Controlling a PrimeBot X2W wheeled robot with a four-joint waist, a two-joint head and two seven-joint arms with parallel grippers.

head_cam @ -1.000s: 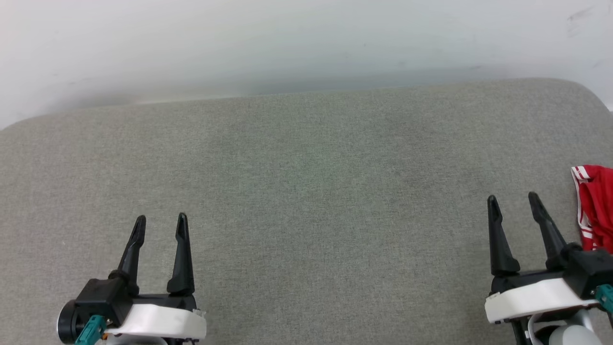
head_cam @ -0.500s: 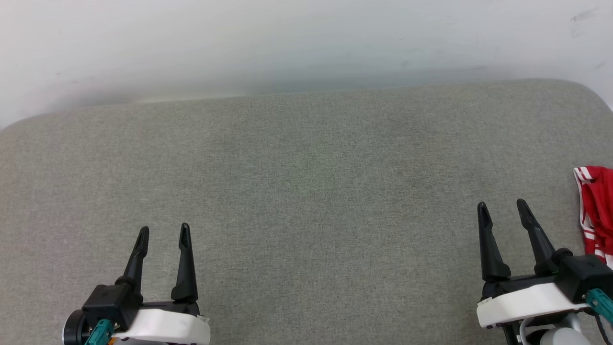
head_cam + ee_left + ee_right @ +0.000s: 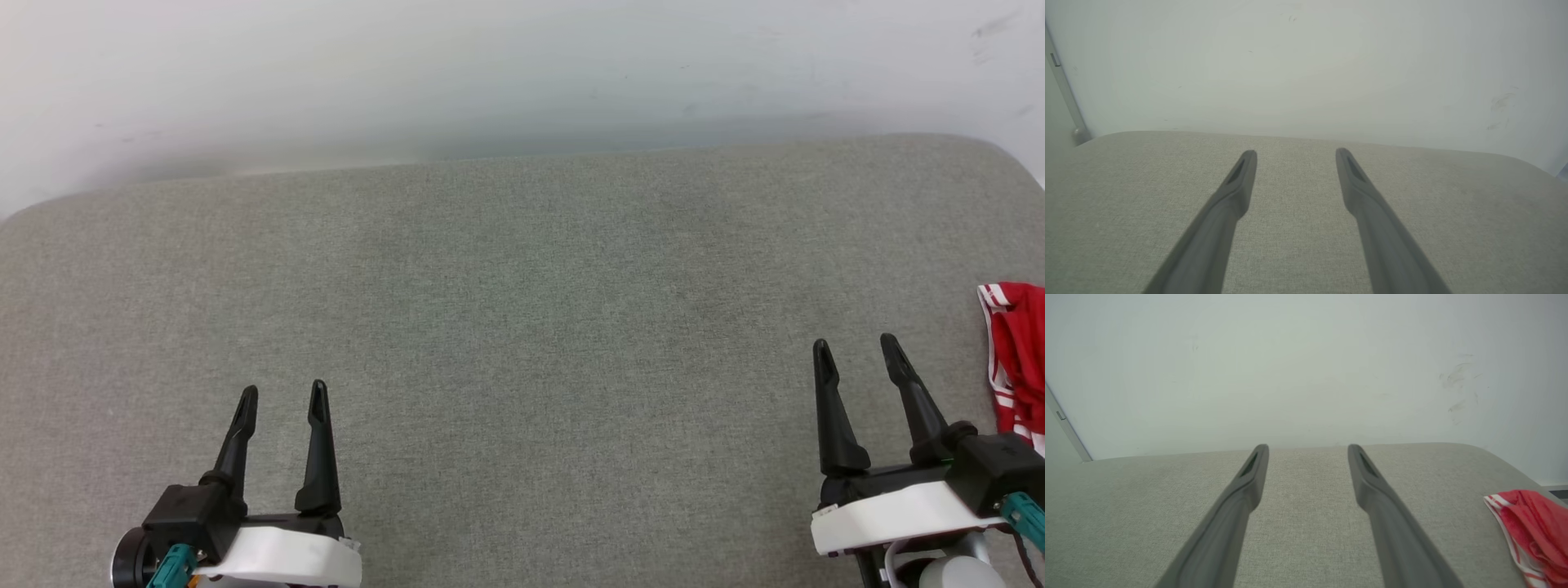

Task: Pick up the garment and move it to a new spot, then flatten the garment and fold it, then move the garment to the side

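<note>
One red garment (image 3: 1016, 359) with white-striped trim, bunched at the right edge of one grey fabric tabletop (image 3: 522, 327), two pincers, left pincer (image 3: 283, 389) and right pincer (image 3: 855, 343), both spread, empty, white wall (image 3: 490, 65) behind

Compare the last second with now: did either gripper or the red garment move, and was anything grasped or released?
Both arms drew back a little toward the robot: the left gripper slid down the head view, the right gripper down and slightly left. Nothing was grasped or released. Both stayed open and empty; the garment stayed at the right edge of the grey cushion, untouched.
</note>
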